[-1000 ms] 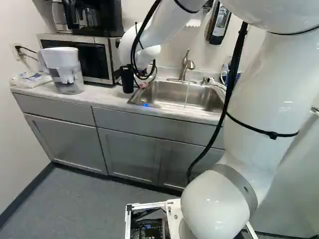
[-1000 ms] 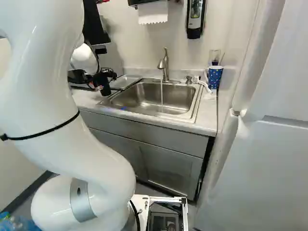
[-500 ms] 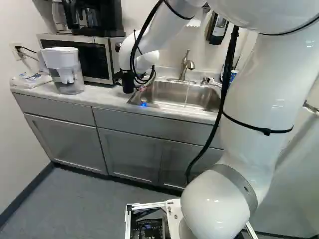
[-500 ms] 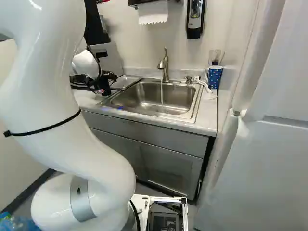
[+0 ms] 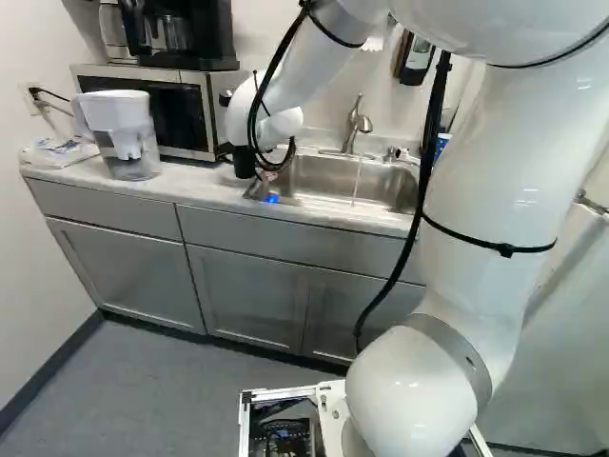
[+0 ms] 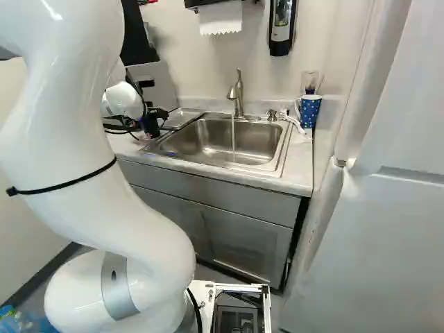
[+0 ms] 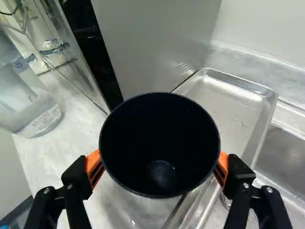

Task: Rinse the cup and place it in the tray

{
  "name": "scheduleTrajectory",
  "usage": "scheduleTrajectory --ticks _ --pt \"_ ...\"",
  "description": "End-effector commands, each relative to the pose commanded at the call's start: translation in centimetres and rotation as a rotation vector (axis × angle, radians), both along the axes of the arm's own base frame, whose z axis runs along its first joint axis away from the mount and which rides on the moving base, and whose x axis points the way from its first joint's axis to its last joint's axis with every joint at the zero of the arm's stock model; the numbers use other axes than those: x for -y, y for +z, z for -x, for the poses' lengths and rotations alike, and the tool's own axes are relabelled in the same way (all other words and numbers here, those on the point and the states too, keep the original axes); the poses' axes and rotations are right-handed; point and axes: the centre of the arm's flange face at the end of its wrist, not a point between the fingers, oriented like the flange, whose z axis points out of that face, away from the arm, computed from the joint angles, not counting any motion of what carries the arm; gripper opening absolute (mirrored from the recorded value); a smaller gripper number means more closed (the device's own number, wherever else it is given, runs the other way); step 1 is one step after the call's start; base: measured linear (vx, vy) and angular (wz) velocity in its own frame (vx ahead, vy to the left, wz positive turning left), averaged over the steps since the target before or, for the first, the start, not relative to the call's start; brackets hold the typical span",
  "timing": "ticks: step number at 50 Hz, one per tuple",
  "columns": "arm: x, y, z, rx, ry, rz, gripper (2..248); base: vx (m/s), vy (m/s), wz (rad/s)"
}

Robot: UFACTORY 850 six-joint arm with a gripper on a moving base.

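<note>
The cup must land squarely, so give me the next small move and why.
I'd ease the black two-fingered end effector sideways towards the rectangular silver metal tray before lowering. In the wrist view, the dark round cup, held between orange pads, overlaps only the tray's near side and seems mostly over the pale marbled counter.

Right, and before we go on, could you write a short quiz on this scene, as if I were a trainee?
1. True or false: the fingers are gripping the dark cup from two sides.

2. Water is running from the faucet into which of these?
a) the metal tray
b) the sink
c) the dotted mug

3. Fill in the missing word: in the left base view, the appliance right behind the water pitcher is a ____.

Key: 1. true; 2. b; 3. microwave
</note>
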Motion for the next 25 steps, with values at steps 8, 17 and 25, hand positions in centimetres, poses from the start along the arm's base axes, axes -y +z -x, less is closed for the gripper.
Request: scheduleTrajectory --ticks 8,17,25 --pt "-0.1 -0.6 0.1 0.020 0.002 -0.009 247 0.000 0.000 0.000" --pt "-0.3 -1.2 -0.1 0.045 0.003 -0.020 247 0.000 0.000 0.000" --pt "-0.4 -1.9 -0.3 0.063 0.003 -0.027 247 0.000 0.000 0.000"
